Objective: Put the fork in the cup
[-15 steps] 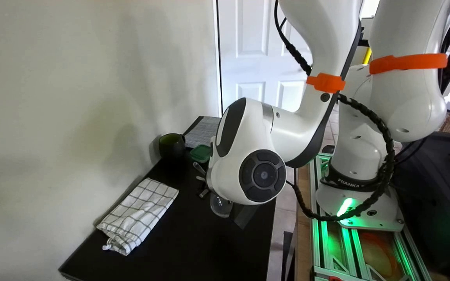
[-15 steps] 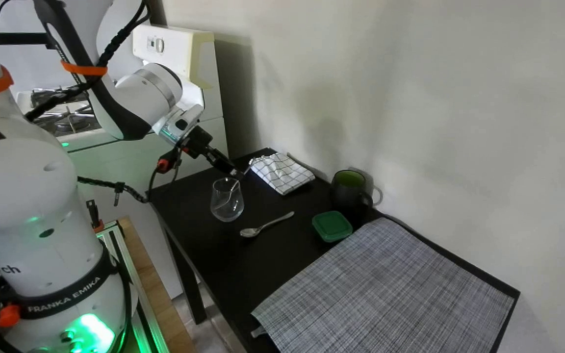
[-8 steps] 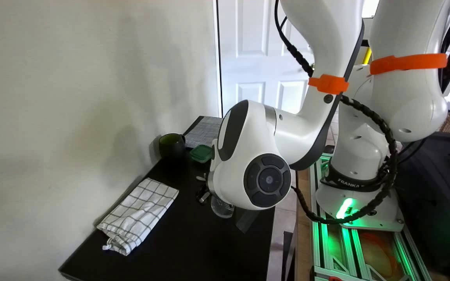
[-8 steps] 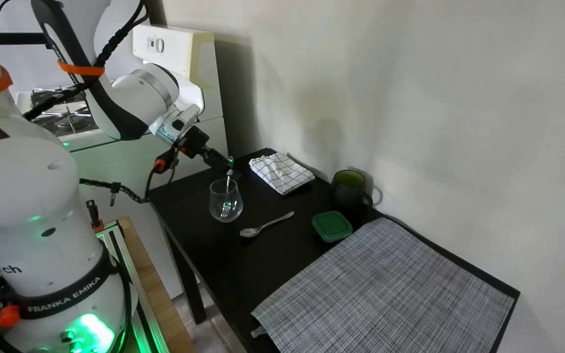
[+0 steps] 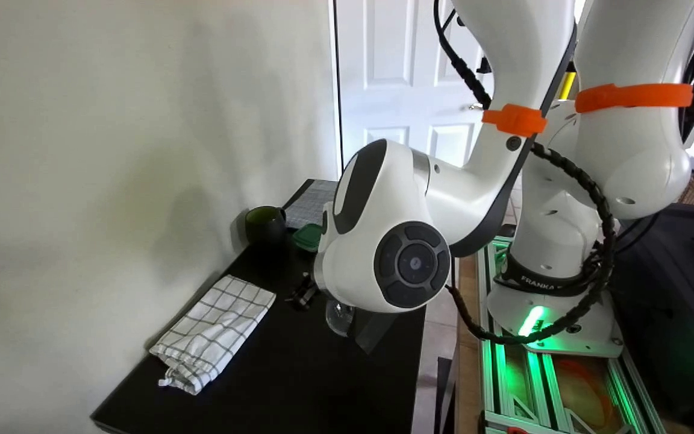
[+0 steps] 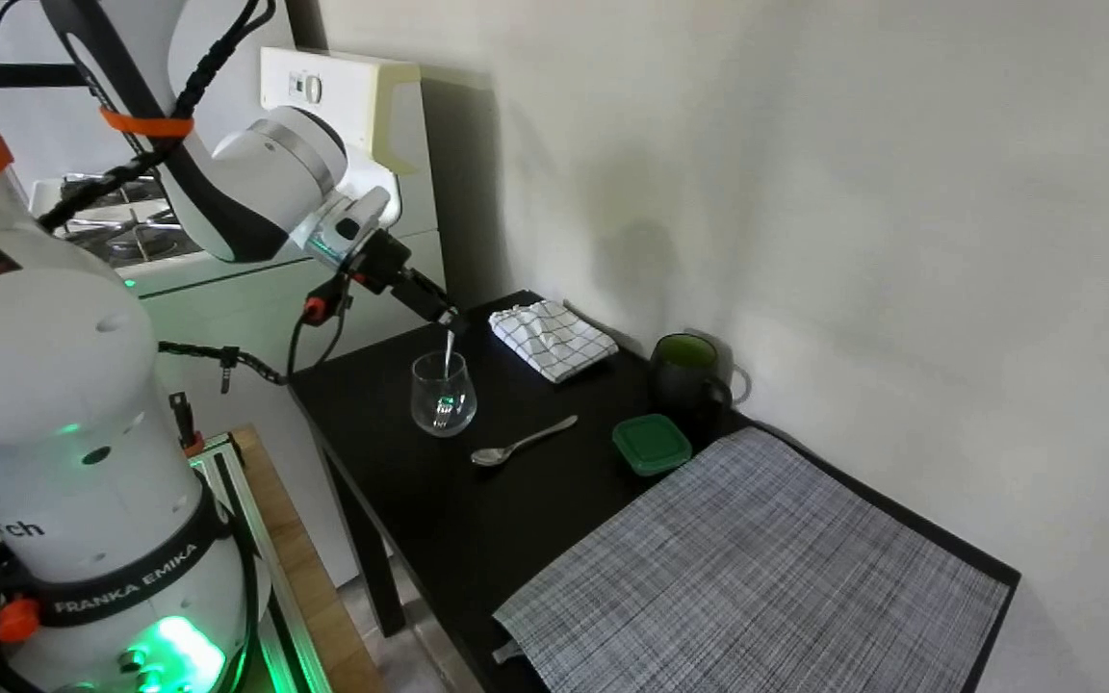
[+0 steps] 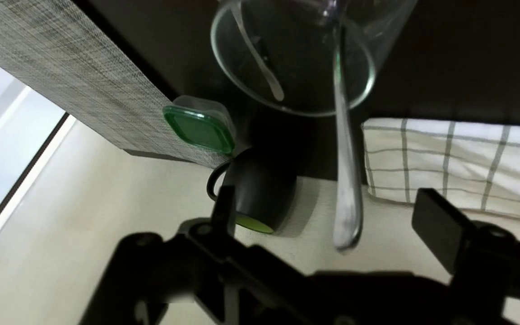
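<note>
Jaws stand apart by the fork (image 7: 348, 189); spoon (image 6: 520, 444) near glass (image 6: 427, 397), mug (image 6: 680, 380) beside green tub (image 6: 652, 444).

The cup (image 6: 429, 393) is clear glass, smooth and shiny, its rim catching the light. The fork (image 7: 345, 149) in the cup is metal, its handle smooth with a satin sheen; the spoon (image 6: 522, 444) just beside the cup is metal too. Above the cup, the gripper (image 7: 331, 215) looks matt, and the arm (image 5: 455, 199) leading to it has a smooth, faintly glossy shell. The table (image 6: 439, 505) under the cup is smooth. Farther from the cup I see a plastic-looking lidded box (image 6: 652, 444), a mostly matt mug (image 6: 682, 387), a creased cloth towel (image 6: 554, 342) and a coarsely woven placemat (image 6: 766, 568).
</note>
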Controlling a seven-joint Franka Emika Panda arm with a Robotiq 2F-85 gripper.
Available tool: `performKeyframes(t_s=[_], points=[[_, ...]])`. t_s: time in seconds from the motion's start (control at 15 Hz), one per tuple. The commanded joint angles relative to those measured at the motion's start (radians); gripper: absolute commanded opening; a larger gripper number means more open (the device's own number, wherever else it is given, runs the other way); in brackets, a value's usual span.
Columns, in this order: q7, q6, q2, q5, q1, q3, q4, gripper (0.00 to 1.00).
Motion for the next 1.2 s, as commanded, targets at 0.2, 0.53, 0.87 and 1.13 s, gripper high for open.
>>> performKeyframes(t_s=[0.2,0.53,0.87,1.13], points=[[-0.191,0.073,-0.164,0.015,0.005,-0.053,-0.025,1.00],[-0.442,0.240,-0.248,0.086,-0.013,-0.154,-0.024,1.00],[-0.799,0.341,-0.261,0.348,0.015,-0.285,-0.018,1.00],[-1.076,0.267,-0.276,0.619,0.066,-0.368,-0.016,1.00]])
